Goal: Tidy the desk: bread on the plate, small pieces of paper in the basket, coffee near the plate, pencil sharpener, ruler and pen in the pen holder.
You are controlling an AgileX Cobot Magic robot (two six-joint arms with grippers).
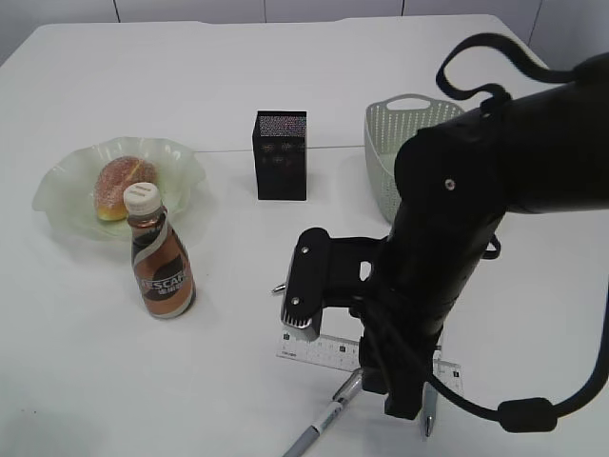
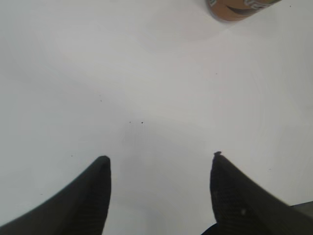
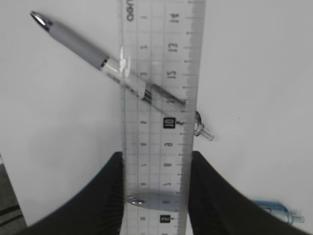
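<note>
My right gripper (image 3: 156, 161) is shut on the clear ruler (image 3: 159, 98), one finger pressed against each long edge. The ruler lies over a grey pen (image 3: 78, 46) that crosses under it at a slant, and over a second pen with a blue end (image 3: 276, 210) close to the jaws. In the exterior view the ruler (image 1: 328, 350) sits under my right arm (image 1: 447, 248) near the front edge. The bread (image 1: 124, 186) rests on the green plate (image 1: 57, 190), and the coffee (image 1: 160, 257) stands just in front. My left gripper (image 2: 159, 159) is open over bare desk (image 2: 146, 88). Pencil sharpener and paper pieces are out of view.
The black mesh pen holder (image 1: 281, 154) stands upright at the centre back. The sage-green basket (image 1: 404, 143) is to its right, partly behind my right arm. The coffee's base (image 2: 239, 7) shows at the top of the left wrist view.
</note>
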